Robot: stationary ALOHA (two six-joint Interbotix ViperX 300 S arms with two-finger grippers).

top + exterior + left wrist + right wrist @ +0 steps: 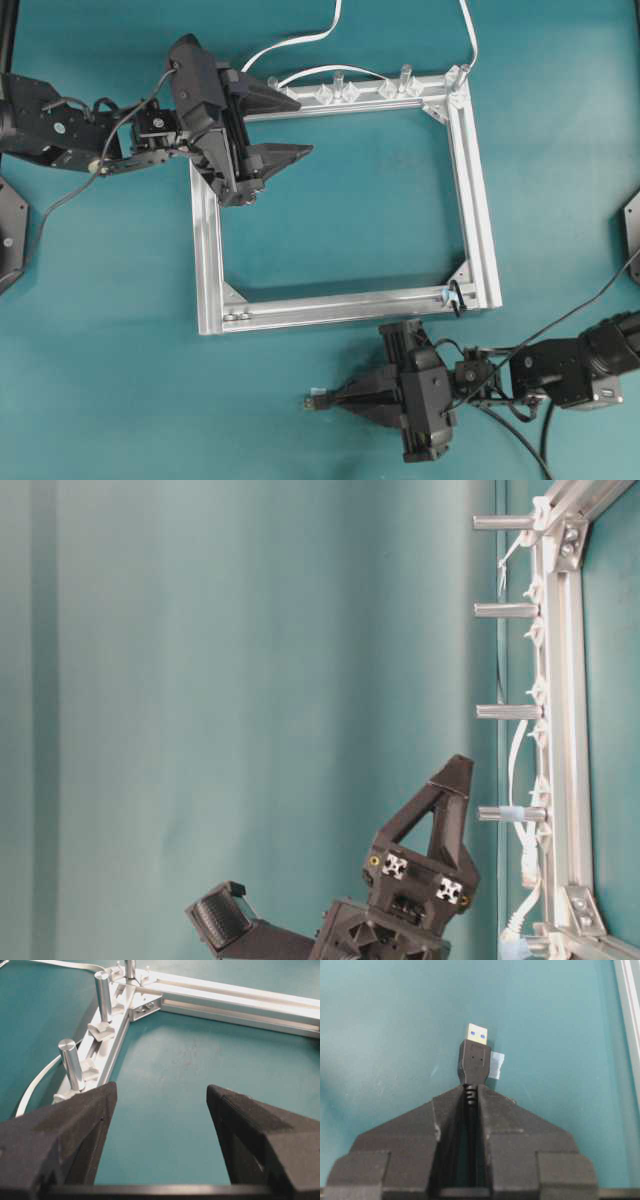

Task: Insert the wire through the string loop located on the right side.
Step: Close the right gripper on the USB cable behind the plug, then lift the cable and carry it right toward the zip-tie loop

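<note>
Right tool (472,1094) | clamps wire (473,1062) | plug protrudes beyond tips

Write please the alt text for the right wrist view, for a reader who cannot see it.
The right hand is shut on the wire just behind its plug, which sticks out ahead of the fingertips over a teal table. The plug has a metal tip, and a small pale piece of tape lies on the table to its right. A strip of the silver frame shows at the right edge.

Most of the wire (471,1064) is buried inside the right tool (471,1091), and the string loop (456,298) is too tiny to make out.
</note>
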